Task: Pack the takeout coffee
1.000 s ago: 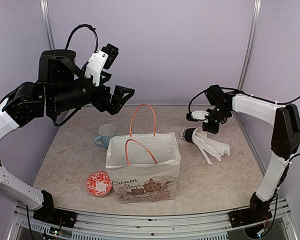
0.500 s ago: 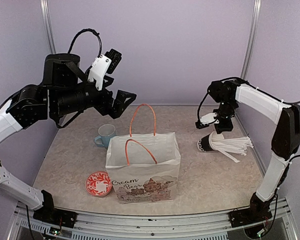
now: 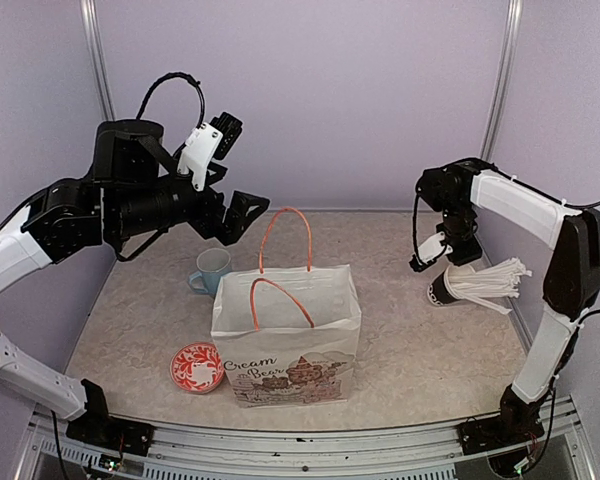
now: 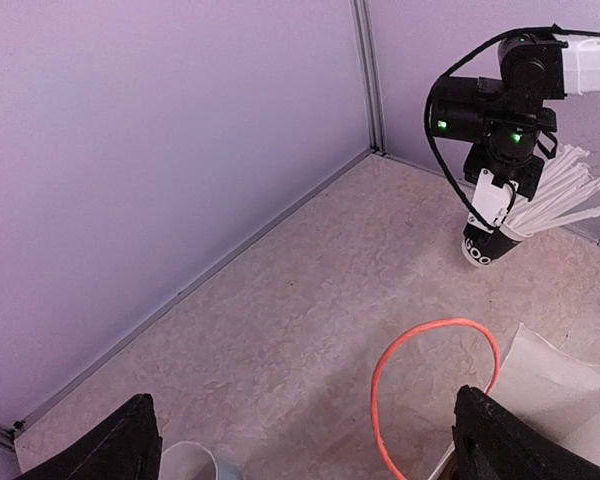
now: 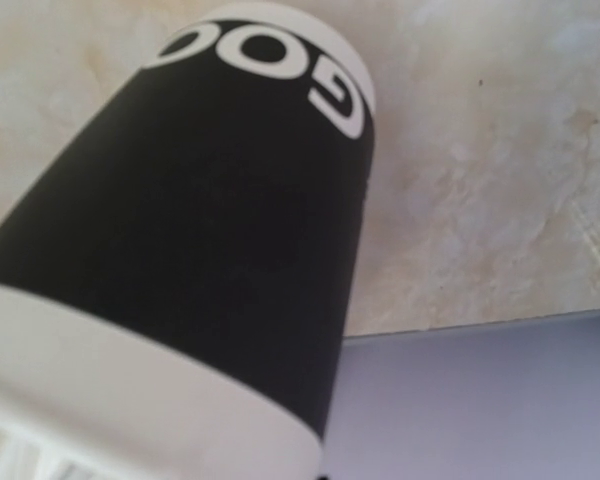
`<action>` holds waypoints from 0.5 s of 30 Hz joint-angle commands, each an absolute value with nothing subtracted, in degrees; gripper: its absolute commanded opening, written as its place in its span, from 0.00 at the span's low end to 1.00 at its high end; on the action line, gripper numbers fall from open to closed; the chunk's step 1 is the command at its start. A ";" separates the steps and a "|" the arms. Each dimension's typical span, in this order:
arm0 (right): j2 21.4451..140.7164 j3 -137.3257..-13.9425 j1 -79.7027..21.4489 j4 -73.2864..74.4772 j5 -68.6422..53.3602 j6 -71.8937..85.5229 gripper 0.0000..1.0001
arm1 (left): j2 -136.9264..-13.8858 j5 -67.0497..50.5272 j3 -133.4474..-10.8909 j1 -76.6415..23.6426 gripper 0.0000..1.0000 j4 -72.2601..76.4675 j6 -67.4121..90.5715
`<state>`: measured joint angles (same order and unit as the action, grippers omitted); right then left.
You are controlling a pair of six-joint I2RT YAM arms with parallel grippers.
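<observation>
The takeout coffee cannot be made out for certain in any view, so its place relative to the right gripper's jaws cannot be told. The left gripper [image 4: 305, 445] is held high above the bench [image 3: 420, 350] with its jaws spread wide. The right gripper [image 3: 438, 262] is clamped on the tilted black takeout cup [image 3: 443, 291] with white straws fanned to the right. A paper bag [image 3: 285, 330] is stood upright mid-bench, its inside hidden. A blue mug [image 3: 212, 268] is set behind it, a red dish [image 3: 197, 366] beside it.
</observation>
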<state>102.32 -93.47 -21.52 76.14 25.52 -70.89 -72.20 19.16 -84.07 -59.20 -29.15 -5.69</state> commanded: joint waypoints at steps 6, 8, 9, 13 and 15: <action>104.56 -90.89 -20.65 79.10 27.62 -77.47 0.00 | -70.10 15.91 -82.57 -56.34 0.99 -26.52 -6.39; 104.60 -90.06 -20.57 79.11 27.50 -78.73 0.00 | -70.22 15.33 -82.44 -55.67 0.99 -26.38 -6.37; 104.40 -89.59 -20.48 79.10 27.65 -79.54 0.00 | -70.22 15.11 -82.42 -55.53 0.99 -26.31 -6.33; 103.47 -88.15 -20.34 79.19 28.87 -82.78 0.00 | -70.62 14.39 -82.35 -54.72 0.99 -25.90 -6.20; 103.19 -87.60 -20.26 79.15 29.25 -84.17 0.00 | -70.81 14.18 -82.35 -54.46 0.99 -25.63 -6.09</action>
<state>104.05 -88.73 -21.02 76.58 27.38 -75.29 -71.46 15.73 -82.74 -55.22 -27.70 -5.87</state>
